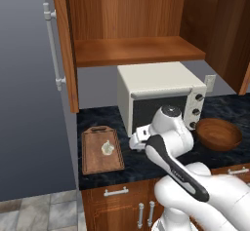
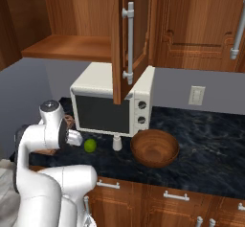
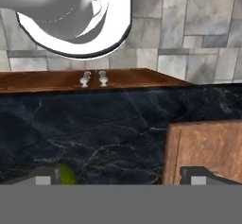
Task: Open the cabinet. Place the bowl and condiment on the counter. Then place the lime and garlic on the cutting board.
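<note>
garlic (image 1: 107, 148) on the cutting board (image 1: 101, 151), lime (image 2: 90, 145) on the counter (image 2: 201, 149).
gripper (image 3: 123, 179) spread wide, holding nothing; lime at its 9 o'clock fingertip.

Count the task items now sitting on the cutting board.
1: the garlic on the cutting board. The lime sits on the counter, by the microwave.

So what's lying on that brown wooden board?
One off-white lumpy garlic bulb lies on the rimmed brown wooden cutting board. The white arm covers nothing of it.
</note>
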Robot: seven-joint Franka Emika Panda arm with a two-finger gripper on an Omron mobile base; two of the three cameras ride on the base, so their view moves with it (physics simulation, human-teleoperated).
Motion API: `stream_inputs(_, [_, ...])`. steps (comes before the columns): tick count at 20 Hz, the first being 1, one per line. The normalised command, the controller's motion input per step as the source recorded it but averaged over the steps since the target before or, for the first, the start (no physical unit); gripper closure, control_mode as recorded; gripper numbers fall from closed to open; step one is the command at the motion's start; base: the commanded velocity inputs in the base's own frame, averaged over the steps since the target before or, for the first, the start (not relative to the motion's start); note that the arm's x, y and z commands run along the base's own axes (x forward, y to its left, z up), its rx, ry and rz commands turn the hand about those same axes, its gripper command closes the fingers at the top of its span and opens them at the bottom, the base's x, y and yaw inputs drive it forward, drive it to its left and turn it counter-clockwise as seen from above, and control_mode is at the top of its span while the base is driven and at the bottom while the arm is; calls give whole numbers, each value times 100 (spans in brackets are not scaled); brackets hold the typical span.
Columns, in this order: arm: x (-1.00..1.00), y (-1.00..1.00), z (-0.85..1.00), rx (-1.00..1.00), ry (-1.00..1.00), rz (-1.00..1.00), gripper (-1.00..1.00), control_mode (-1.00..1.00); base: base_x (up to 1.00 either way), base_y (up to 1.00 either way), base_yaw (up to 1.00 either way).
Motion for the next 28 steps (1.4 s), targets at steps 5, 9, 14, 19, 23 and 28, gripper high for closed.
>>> stream_inputs(5, [-1,-68,18,0,1,-15,-100,-100,0,0,0])
stream_inputs(9, [0,-37,-3,0,8,-5,-100,-100,0,0,0])
stream_inputs(14, [15,-16,-32,-3,10,0,-100,-100,0,0,0])
stream_inputs(19, [39,0,-32,-4,6,1,-100,-100,0,0,0])
stream_inputs(23, [33,0,-29,-3,4,1,-100,-100,0,0,0])
stream_inputs(28, [19,0,-44,-4,2,1,-100,-100,0,0,0])
